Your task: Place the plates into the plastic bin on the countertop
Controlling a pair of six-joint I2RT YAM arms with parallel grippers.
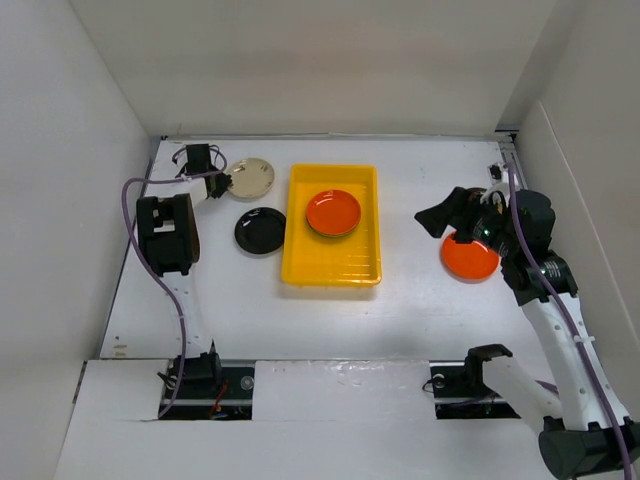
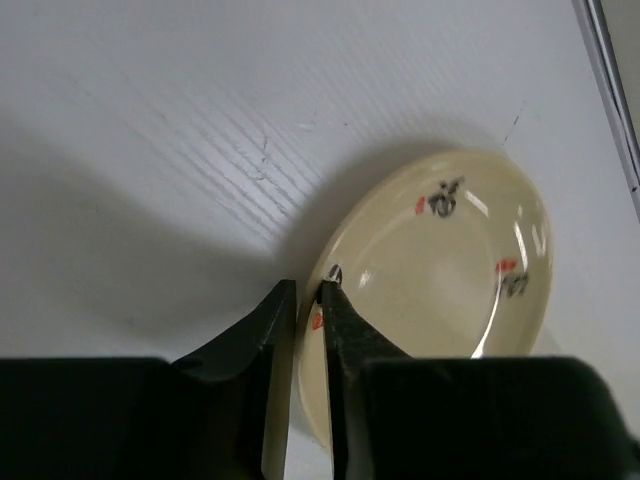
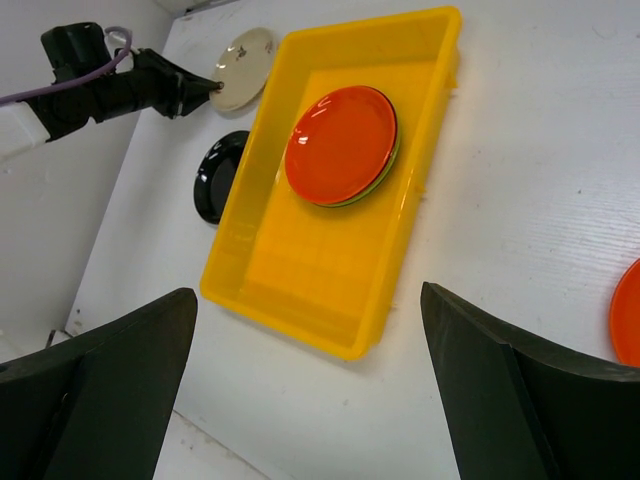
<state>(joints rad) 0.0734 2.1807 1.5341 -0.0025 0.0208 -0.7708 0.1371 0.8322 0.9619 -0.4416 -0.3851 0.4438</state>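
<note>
Beige plate (image 2: 440, 260) is the one in play right now. The left pincer (image 2: 305, 300) has its jaws squeezed narrow on the plate's near rim, and the rest of the plate sticks out past the fingertips. Whether it's off the countertop (image 1: 420, 310) yet is hard to tell.

It's a thin edge grip, so the lift probably wants to be slow and level or the plate could swing or slip out.

Just off to the pincer's side sits the black plate (image 1: 260, 231), close enough to clip on a low swing.

Straight ahead, past the held plate, is the yellow bin (image 1: 295, 270). It already holds an orange plate (image 1: 333, 212) stacked on a green plate (image 3: 385, 170). The carry should clear the raised wall first, then lower onto that stack or the bare grid beside it before letting go.

Way across the bin, the right pincer (image 3: 308, 295) hangs wide open and holds nothing, with a second orange plate (image 1: 470, 258) right next to it.
</note>
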